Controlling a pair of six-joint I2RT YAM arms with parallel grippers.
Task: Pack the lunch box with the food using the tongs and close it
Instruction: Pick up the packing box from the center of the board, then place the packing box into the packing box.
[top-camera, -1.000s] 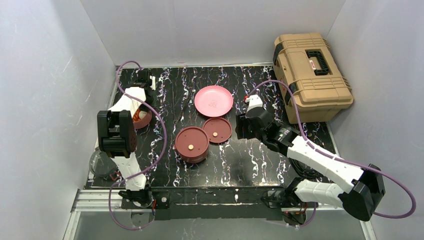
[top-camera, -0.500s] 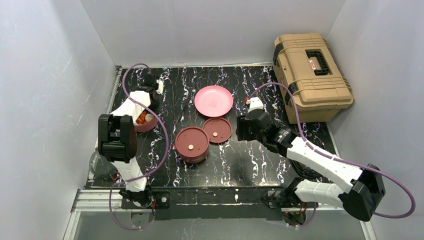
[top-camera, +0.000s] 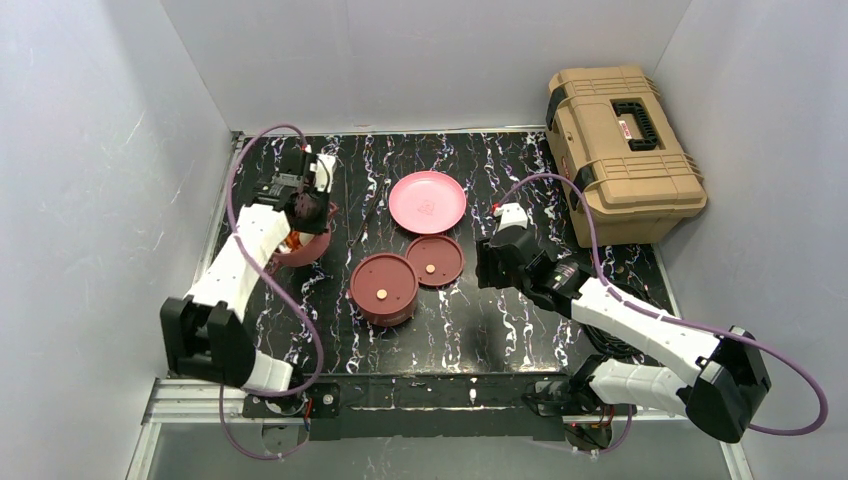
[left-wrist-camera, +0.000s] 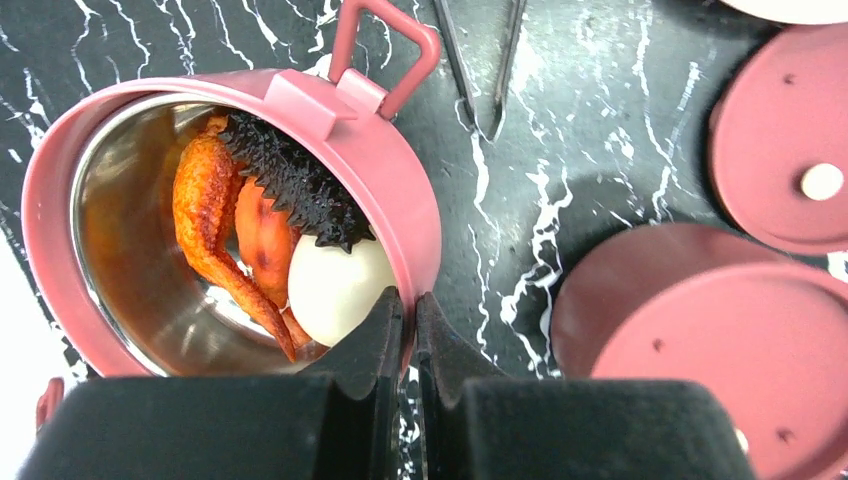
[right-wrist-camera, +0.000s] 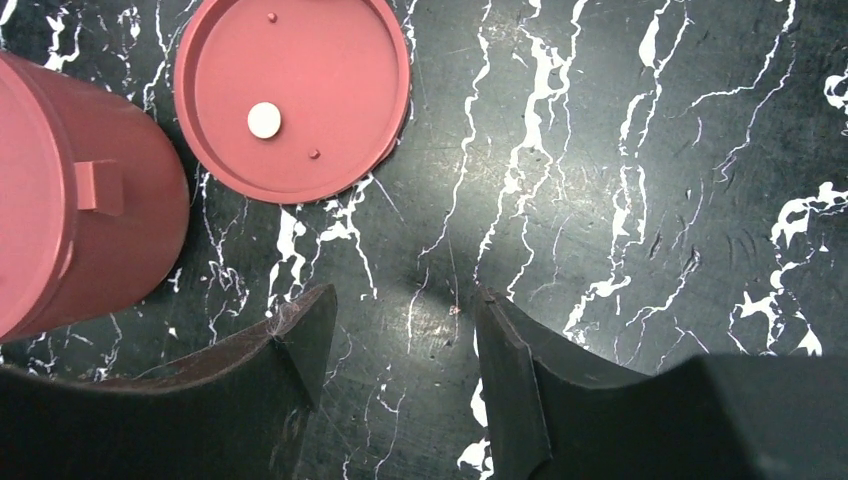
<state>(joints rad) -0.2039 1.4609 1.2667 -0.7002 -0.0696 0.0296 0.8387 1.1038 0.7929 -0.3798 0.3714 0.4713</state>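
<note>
L fingers (left-wrist-camera: 405, 330) pinch the rim of the open lunch-box bowl (left-wrist-camera: 385, 175), food (left-wrist-camera: 300, 240) inside, far-left above worktop (left-wrist-camera: 580, 170). Tongs (left-wrist-camera: 490, 125) just beyond it. R fingers (right-wrist-camera: 400, 310) spread, above worktop beside flat lid (right-wrist-camera: 300, 90).

Open bowl (left-wrist-camera: 392, 175) of the lunch box: maroon-pink outside, steel inside, loop clasp on the rim. It hangs far-left above the bench, near rim pinched by the left tool (left-wrist-camera: 404, 305).

Contents:
- orange-red wing piece (left-wrist-camera: 205, 205)
- dark spiky piece (left-wrist-camera: 295, 185) lying across it
- white egg (left-wrist-camera: 340, 290) at the near wall

Second bowl (top-camera: 383, 288): mid-bench, lidded, pale centre dot. Loose flat lid (top-camera: 434, 260) lies just beside it, rim up.

Tongs (left-wrist-camera: 491, 125): slim, dark, flat on the bench between the open bowl and the lids.
</note>
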